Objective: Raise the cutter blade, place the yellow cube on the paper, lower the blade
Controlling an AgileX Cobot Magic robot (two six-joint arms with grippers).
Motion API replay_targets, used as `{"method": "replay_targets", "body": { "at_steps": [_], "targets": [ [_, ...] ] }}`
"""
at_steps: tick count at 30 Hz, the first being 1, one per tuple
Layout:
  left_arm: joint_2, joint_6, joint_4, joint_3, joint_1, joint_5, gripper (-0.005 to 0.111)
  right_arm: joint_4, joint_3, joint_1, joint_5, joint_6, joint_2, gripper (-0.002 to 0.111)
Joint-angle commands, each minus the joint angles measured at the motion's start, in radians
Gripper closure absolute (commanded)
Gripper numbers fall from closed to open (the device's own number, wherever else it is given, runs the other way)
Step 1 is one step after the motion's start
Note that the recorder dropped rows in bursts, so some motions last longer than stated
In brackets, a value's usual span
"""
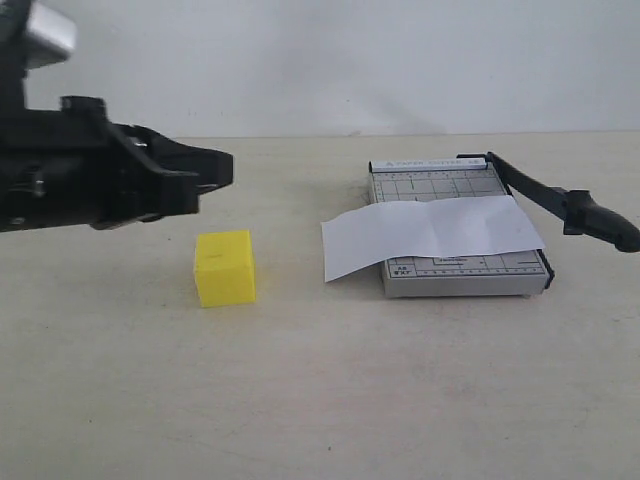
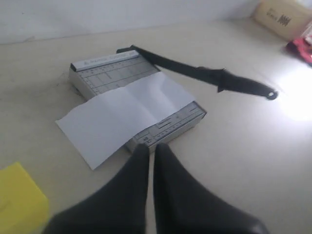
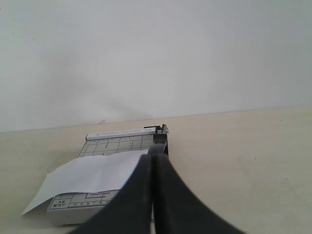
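The yellow cube (image 1: pixel 224 267) sits on the table left of the grey trimmer board (image 1: pixel 440 180); it also shows as a corner in the left wrist view (image 2: pixel 17 204). The paper (image 1: pixel 430 235) lies across the board, overhanging its left side. The cutter blade (image 1: pixel 540 190) stands raised at an angle, its handle (image 1: pixel 600 222) off the board's right side and free. My left gripper (image 1: pixel 225 168) hovers shut and empty above and in front of the cube, pointing at the board (image 2: pixel 105 70). My right gripper (image 3: pixel 155 155) is shut and empty, out of the exterior view, looking along the blade (image 3: pixel 159 144).
A cardboard box (image 2: pixel 285 17) and something red (image 2: pixel 302 48) lie beyond the blade handle at the table's far side. A pale wall backs the table.
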Motion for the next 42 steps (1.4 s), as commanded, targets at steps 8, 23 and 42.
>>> {"method": "replay_targets", "body": {
  "at_steps": [8, 23, 42],
  "targets": [
    [0.341, 0.14, -0.017, -0.295, -0.256, -0.259, 0.102, 0.0, 0.007, 0.001, -0.001, 0.002, -0.006, 0.108],
    [0.731, 0.172, -0.017, -0.584, -0.307, -0.335, 0.102, 0.0, 0.007, 0.001, -0.003, 0.002, -0.006, 0.108],
    [1.063, 0.172, -0.005, -0.954, -0.307, -0.37, 0.102, 0.0, 0.007, 0.001, -0.003, 0.002, -0.006, 0.108]
  ]
}}
